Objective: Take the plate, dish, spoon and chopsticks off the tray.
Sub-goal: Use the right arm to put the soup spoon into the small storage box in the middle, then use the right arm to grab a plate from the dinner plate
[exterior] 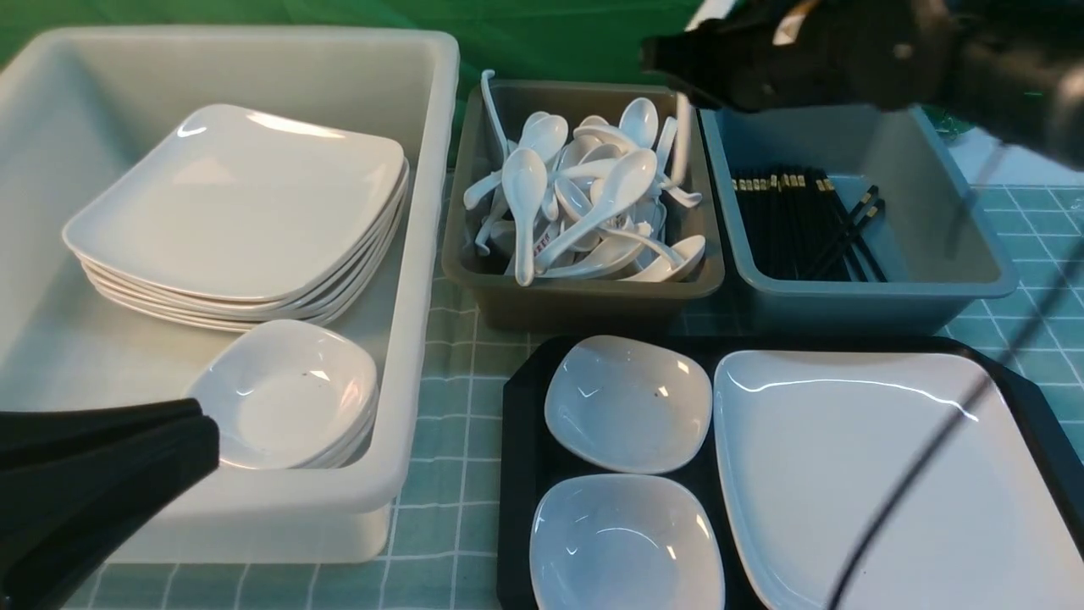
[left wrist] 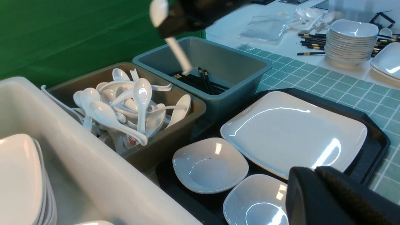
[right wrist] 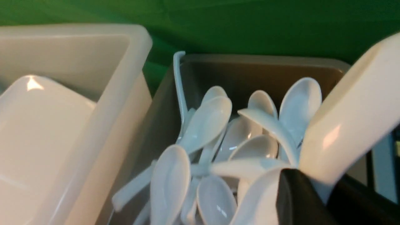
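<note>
The black tray [exterior: 518, 474] holds the large white plate [exterior: 881, 474] and two small white dishes [exterior: 627, 402] [exterior: 627, 542], also seen from the left wrist as plate [left wrist: 293, 131] and dishes [left wrist: 209, 164]. My right gripper [exterior: 669, 59] is high above the gap between the brown and blue-grey bins. It holds a white spoon [right wrist: 353, 118] whose handle [left wrist: 179, 51] hangs down. Black chopsticks [exterior: 796, 220] lie in the blue-grey bin. My left gripper [exterior: 207, 424] is shut and empty, high at the near left.
A big white bin [exterior: 423, 254] on the left holds a stack of plates and small dishes. A brown bin [exterior: 584, 292] is full of spoons, with a blue-grey bin [exterior: 974, 254] beside it. More dishes [left wrist: 350, 40] and chopsticks sit on a far white table.
</note>
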You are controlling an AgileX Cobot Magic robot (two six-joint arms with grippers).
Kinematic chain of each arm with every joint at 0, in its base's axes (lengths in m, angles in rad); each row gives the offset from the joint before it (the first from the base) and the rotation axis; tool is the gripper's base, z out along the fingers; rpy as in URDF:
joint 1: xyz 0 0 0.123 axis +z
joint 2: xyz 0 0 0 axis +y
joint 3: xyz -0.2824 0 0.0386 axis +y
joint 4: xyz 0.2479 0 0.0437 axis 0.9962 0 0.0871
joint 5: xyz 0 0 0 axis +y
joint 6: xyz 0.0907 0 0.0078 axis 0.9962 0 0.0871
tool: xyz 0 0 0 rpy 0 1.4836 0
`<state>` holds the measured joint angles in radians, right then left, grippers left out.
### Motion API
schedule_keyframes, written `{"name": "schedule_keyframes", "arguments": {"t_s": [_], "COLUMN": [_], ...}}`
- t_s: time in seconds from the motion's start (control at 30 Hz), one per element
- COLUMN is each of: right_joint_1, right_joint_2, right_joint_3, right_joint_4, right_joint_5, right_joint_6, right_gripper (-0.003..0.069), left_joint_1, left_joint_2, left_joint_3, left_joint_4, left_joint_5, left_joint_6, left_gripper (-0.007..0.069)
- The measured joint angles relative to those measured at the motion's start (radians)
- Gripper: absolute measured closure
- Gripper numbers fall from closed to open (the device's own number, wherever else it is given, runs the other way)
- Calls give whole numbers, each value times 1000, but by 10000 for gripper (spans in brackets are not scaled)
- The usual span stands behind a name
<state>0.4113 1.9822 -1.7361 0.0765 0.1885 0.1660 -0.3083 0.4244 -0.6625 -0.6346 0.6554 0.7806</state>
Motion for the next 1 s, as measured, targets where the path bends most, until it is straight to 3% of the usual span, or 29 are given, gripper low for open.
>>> {"name": "schedule_keyframes", "arguments": {"t_s": [0.1,0.17,0.23,0.33,0.47,0.57,0.6,0.77,0.8,1.0], "right_joint_1": [-19,-25,-28,-27,23,103,103,304,310,461], "right_joint_2": [127,150,145,89,-82,-192,-199,-396,-397,-557], "right_joint_3": [-153,-197,-227,-248,-219,-107,-95,378,378,748], "right_joint_4": [-1,-1,-1,-2,-30,-77,-77,-182,-184,-239], "right_joint_5": [136,225,307,423,700,884,896,919,919,757], "right_joint_6": [-6,-28,-66,-148,-279,-315,-315,-289,-285,-166], "right_gripper": [289,186,144,181,354,421,421,354,350,206], "left_joint_1": [0,0,0,0,0,0,0,0,0,0], "left_joint_2": [0,0,0,0,0,0,0,0,0,0], "left_joint_3": [0,0,0,0,0,0,0,0,0,0], "left_joint_4": [19,37,47,54,64,75,76,92,92,92], "left_joint_5": [0,0,-1,-4,-19,-31,-32,-32,-32,-32], "left_joint_6": [0,-1,-1,-1,-9,-22,-22,-24,-24,-29], "left_gripper": [607,607,607,607,607,607,607,607,607,607]}}
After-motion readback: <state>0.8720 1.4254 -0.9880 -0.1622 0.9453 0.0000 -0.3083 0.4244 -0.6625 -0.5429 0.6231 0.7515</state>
